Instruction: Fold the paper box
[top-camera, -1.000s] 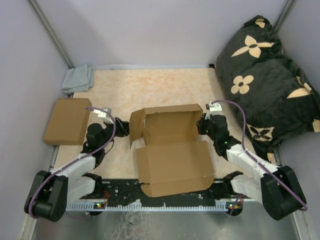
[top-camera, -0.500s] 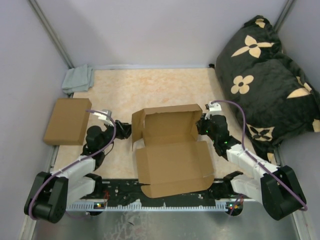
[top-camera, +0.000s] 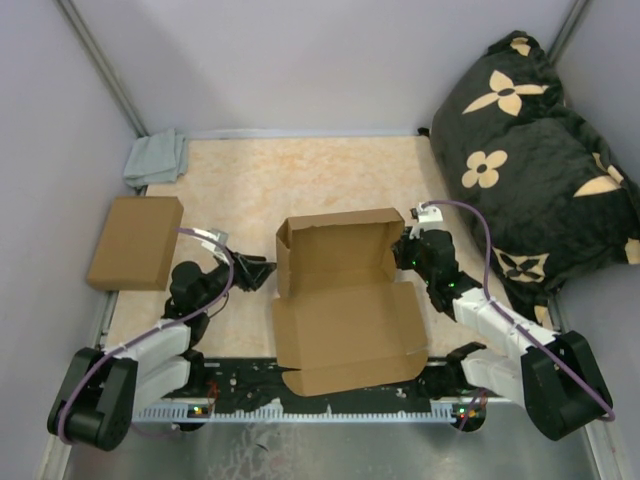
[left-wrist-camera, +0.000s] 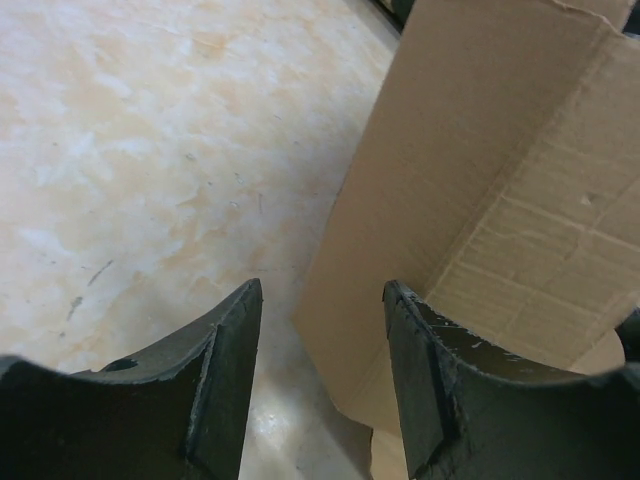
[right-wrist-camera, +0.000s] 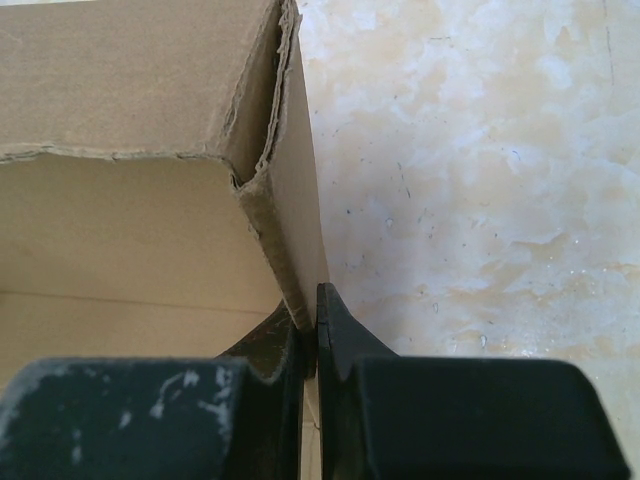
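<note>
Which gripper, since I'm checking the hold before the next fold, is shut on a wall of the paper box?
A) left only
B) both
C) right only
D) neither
C: the right gripper is pinched on the side wall of the paper box, while the left gripper stands open, clamping nothing.

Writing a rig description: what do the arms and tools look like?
The left arm and right arm have white links, black joints and bases, and a purple cable each. The left tool and right tool have black fingers scuffed pale.
</note>
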